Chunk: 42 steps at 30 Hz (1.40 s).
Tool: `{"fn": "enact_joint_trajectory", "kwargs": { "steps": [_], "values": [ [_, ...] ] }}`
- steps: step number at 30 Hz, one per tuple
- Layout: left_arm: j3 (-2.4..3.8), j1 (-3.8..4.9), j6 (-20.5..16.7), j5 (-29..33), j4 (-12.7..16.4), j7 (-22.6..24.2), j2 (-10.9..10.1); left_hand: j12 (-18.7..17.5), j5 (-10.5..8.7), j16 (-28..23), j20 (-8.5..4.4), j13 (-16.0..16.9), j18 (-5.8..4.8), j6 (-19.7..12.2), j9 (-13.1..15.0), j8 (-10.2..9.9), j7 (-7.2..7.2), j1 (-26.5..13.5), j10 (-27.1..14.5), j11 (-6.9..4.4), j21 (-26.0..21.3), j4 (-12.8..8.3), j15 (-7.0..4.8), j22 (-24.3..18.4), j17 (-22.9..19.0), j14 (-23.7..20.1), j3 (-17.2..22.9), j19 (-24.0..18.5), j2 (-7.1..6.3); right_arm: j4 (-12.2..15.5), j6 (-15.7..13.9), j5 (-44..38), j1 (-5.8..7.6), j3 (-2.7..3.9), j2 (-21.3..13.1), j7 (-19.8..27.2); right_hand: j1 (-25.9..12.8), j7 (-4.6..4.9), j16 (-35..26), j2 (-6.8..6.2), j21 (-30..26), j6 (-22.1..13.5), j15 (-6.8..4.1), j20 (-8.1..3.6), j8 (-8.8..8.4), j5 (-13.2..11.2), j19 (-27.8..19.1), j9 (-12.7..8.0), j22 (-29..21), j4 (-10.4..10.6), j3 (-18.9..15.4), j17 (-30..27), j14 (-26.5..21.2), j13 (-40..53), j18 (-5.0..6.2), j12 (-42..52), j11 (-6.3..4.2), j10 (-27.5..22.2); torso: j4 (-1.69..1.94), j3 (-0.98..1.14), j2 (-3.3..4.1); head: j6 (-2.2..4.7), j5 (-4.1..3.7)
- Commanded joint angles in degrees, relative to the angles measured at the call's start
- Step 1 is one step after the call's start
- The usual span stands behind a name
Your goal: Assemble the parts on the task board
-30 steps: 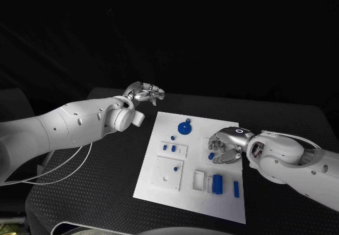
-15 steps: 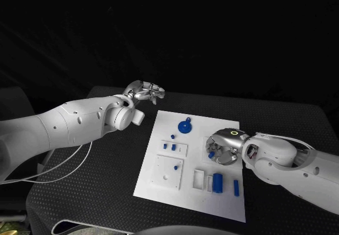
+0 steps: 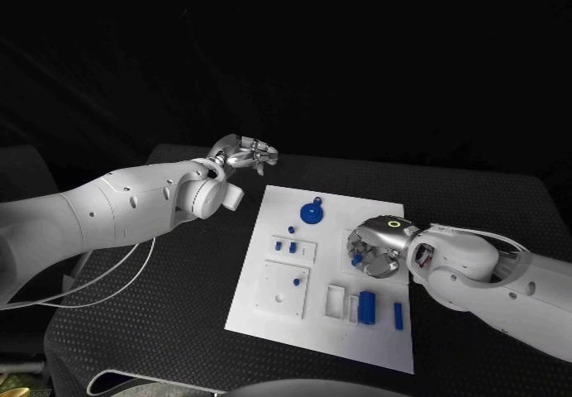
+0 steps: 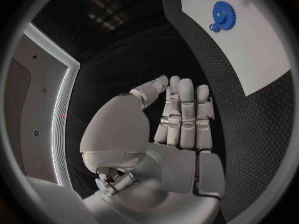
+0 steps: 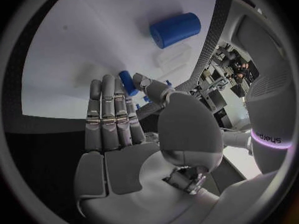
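From the head camera, the right hand sits low over the right edge of the white board, hiding what lies beneath it. The right wrist camera shows that hand closing on a small blue peg between thumb and fingers, with a blue cylinder lying further along the board. The left hand hovers off the board's far left corner, fingers bent, close together and empty. A blue gear lies near the far edge.

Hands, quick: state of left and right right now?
Left hand: partly open, fingers bent, holding nothing, off the task board.
Right hand: over the board, fingers at a small blue part; grasp cannot be told.
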Motion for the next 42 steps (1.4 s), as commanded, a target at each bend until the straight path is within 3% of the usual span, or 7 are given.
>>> {"fn": "enact_joint_trajectory", "kwargs": {
  "steps": [1,13,21,23,26,32,42],
  "values": [
    [0.03,0.07,0.9,0.2,0.1,0.6,0.0,0.0,-0.39,-0.3,-2.54,0.1,0.04,-0.4,0.1,-0.3,0.15,0.0,-0.4,-0.03,-0.1,0.2,0.29,1.1,0.1,-0.2,-0.1,0.0,-0.50,0.3,-2.5,-1.5,-0.09,-0.01,0.1,0.3,0.3,-0.37,0.7,0.75,0.8,1.2,-0.35,-0.47,0.74,-0.3,1.3,0.4,0.3,0.3,1.4,0.5,1.2,0.5,-0.04,0.7,-0.46,1.4,-0.05,0.04,0.01,-0.04,0.07],
    [0.03,0.07,0.9,0.1,0.1,0.6,0.0,0.1,-0.38,-0.3,-2.54,0.1,0.05,-0.4,0.1,-0.3,0.14,0.0,-0.4,-0.03,-0.1,0.2,0.29,1.1,0.1,-0.2,-0.1,-0.1,-0.50,1.9,-4.1,-0.9,-0.10,0.08,-1.1,-0.2,0.0,-0.86,1.3,0.69,1.5,2.3,-0.93,-1.17,1.42,-0.3,2.7,1.0,0.9,0.4,3.3,1.4,2.3,1.2,-0.04,1.1,-1.05,2.7,0.01,-0.03,-0.06,0.02,0.16],
    [0.03,0.07,1.0,0.1,-0.2,0.5,0.1,0.1,-0.38,-0.3,-2.54,0.1,0.06,-0.4,0.1,-0.3,0.13,0.0,-0.4,-0.03,-0.1,0.1,0.29,1.1,0.1,-0.2,-0.1,-0.1,-0.50,4.7,-3.5,4.2,0.14,2.37,-2.3,0.4,0.0,-0.91,1.3,0.71,1.6,2.4,-0.98,-1.24,1.48,-0.3,2.9,1.1,1.0,0.3,3.5,1.6,2.4,1.3,-0.04,1.1,-1.09,2.8,-0.01,-0.06,-0.09,-0.10,0.81],
    [0.03,0.07,1.0,0.1,-0.4,0.5,0.1,0.1,-0.38,-0.3,-2.54,0.1,0.06,-0.4,0.1,-0.3,0.13,0.0,-0.4,-0.03,-0.1,0.1,0.29,1.1,0.1,-0.2,-0.1,-0.1,-0.50,5.2,-4.1,4.8,0.15,2.57,-2.1,0.8,0.0,-0.91,1.3,0.73,1.6,2.4,-0.98,-1.25,1.48,-0.3,2.9,1.1,1.0,0.3,3.5,1.6,2.4,1.3,-0.04,1.1,-1.09,2.8,0.00,-0.06,-0.09,-0.11,0.97],
    [0.03,0.07,0.9,0.1,-0.6,0.6,0.2,0.1,-0.38,-0.3,-2.54,0.1,0.06,-0.4,0.1,-0.3,0.13,0.0,-0.4,-0.03,-0.1,0.1,0.29,1.1,0.1,-0.2,-0.1,-0.1,-0.50,5.3,-6.6,4.9,0.14,2.57,-0.8,1.9,0.0,-0.89,1.3,0.81,1.6,2.3,-0.98,-1.29,1.44,-0.3,2.9,1.1,1.0,0.3,3.6,1.6,2.3,1.3,-0.04,1.0,-1.06,2.7,-0.06,-0.06,-0.07,-0.21,1.52],
    [0.03,0.07,1.0,0.1,-1.2,0.6,1.1,0.1,-0.39,-0.3,-2.53,0.1,0.06,-0.4,0.1,-0.3,0.13,0.0,-0.4,-0.03,-0.1,0.2,0.30,1.1,0.1,-0.2,-0.1,-0.1,-0.51,4.6,-7.5,4.5,-0.18,2.51,3.2,2.5,0.0,-0.87,1.2,0.84,1.6,2.2,-0.97,-1.30,1.41,-0.3,2.9,1.1,1.0,0.2,3.7,1.7,2.3,1.3,-0.04,0.9,-1.03,2.6,-0.04,-0.06,-0.16,-0.33,2.30],
    [0.03,0.07,1.1,0.1,-2.7,0.7,2.9,0.1,-0.39,-0.3,-2.51,0.1,0.05,-0.4,0.1,-0.3,0.12,0.0,-0.4,-0.04,-0.1,0.2,0.30,1.1,0.1,-0.2,-0.1,-0.1,-0.46,3.4,-8.0,-2.9,-3.58,2.01,10.7,2.4,0.0,-0.88,1.2,0.93,1.6,2.2,-0.99,-1.34,1.44,-0.3,3.0,1.2,1.1,-0.1,3.7,1.8,2.3,1.4,-0.04,0.8,-1.03,2.7,-0.04,-0.11,-0.19,-0.35,3.28]
  ]
}}
